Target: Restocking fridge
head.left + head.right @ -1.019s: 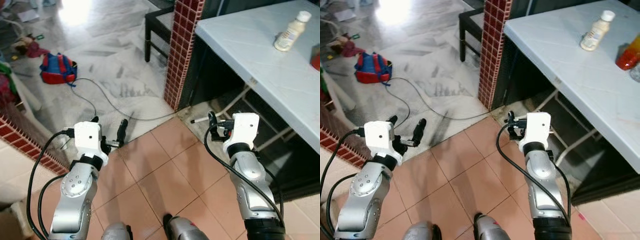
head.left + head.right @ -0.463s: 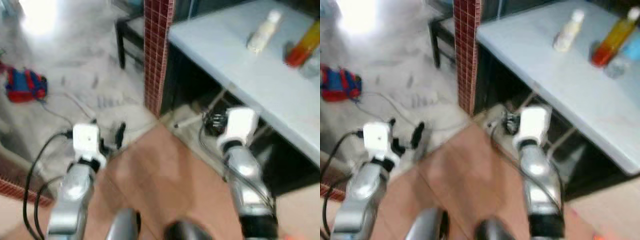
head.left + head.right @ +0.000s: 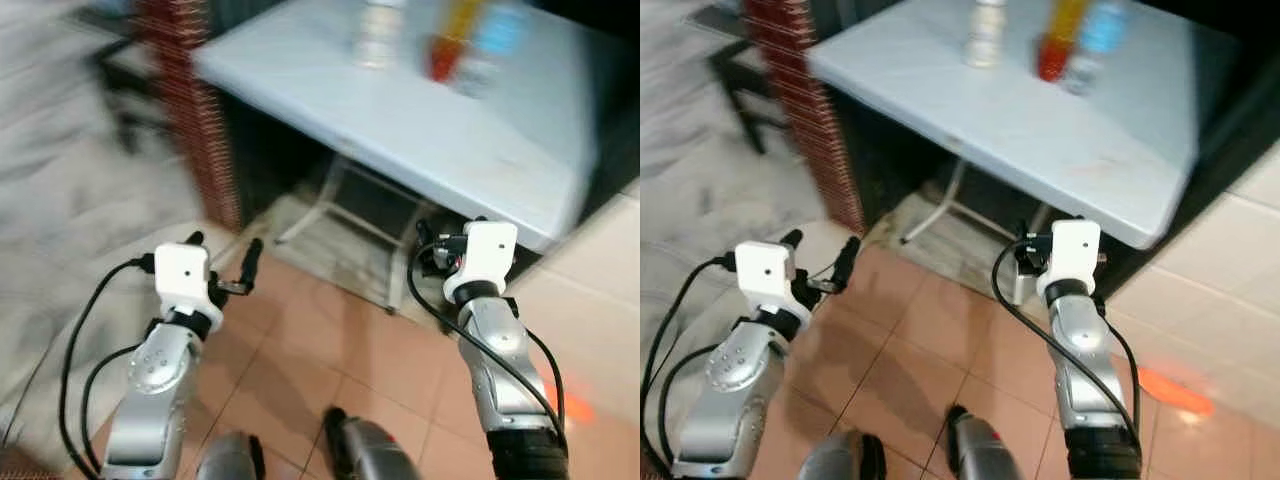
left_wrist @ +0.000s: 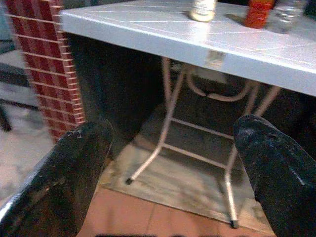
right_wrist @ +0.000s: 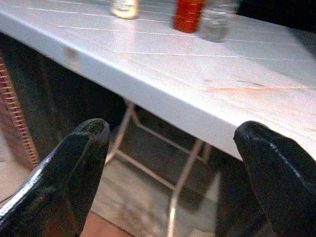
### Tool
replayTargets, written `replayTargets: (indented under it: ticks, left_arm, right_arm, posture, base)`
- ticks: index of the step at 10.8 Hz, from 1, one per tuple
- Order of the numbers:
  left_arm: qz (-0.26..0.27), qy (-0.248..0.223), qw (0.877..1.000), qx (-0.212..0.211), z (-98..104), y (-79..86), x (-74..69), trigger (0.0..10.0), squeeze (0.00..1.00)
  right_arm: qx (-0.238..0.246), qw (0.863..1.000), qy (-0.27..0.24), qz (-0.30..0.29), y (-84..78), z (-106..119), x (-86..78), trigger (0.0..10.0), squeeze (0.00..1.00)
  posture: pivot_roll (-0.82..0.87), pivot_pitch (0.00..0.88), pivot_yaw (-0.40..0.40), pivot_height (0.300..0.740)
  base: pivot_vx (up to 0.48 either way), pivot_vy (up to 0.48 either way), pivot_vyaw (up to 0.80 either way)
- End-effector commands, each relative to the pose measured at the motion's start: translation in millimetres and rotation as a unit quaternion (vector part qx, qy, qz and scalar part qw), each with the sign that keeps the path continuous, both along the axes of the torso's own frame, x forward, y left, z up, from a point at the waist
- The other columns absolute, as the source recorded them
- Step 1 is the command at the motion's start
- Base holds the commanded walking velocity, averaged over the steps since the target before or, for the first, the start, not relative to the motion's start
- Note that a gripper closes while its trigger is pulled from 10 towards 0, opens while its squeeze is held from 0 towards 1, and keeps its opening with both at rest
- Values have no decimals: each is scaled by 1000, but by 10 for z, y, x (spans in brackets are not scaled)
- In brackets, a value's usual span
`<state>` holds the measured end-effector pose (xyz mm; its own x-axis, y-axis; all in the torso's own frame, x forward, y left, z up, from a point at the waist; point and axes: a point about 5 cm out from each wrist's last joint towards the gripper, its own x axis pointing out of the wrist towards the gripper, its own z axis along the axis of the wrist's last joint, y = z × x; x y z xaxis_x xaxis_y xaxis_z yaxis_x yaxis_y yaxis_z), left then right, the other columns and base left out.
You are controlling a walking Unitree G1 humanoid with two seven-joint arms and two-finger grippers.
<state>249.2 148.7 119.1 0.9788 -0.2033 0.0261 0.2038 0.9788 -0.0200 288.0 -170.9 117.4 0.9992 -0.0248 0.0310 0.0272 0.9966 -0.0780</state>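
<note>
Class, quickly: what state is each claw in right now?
Left claw: open, holding nothing.
Right claw: open, holding nothing.

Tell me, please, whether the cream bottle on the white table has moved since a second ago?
No. The cream bottle sits differently in the picture, but so do the white table and brick pillar: the camera turned while the robot walked.

A folding table (image 3: 1060, 130) fills the upper middle of the head view, and three bottles (image 3: 1055, 40) stand close together on its far part at the top edge. A brick pillar (image 3: 800, 110) stands to the left of the table. The tiled floor (image 3: 930, 340) lies before the table, in the lower part of the frame.
</note>
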Motion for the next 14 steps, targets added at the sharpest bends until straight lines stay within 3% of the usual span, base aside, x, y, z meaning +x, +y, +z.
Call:
replayTargets:
  ticks: [1,3,8,13,14]
  left_arm:
    - [1,5,1000,-1,-17,22,-24,10000,0]
    - [-1,4,1000,-2,-18,30,-30,10000,0]
    - [6,2,1000,25,-10,129,49,10000,0]
    - [4,27,1000,7,-100,133,25,10000,0]
    - [15,26,1000,3,-76,196,50,10000,0]
  right_arm:
    - [1,1000,-2,7,26,7,12,10000,0]
    - [4,1000,-3,8,30,1,-1,10000,0]
    - [-16,999,-28,6,34,191,67,10000,0]
    - [-8,1000,8,6,94,-78,-60,10000,0]
    - [-3,1000,7,0,114,-89,-53,10000,0]
  posture:
    - [52,149,-19,740]
    - [51,150,-17,740]
    - [40,176,-5,740]
    - [32,127,26,740]
    - [29,121,29,740]
  base:
    - [0,0,-800]
    - [0,0,-684]
    - [127,122,0]
    - [0,343,-640]
    - [0,439,-800]
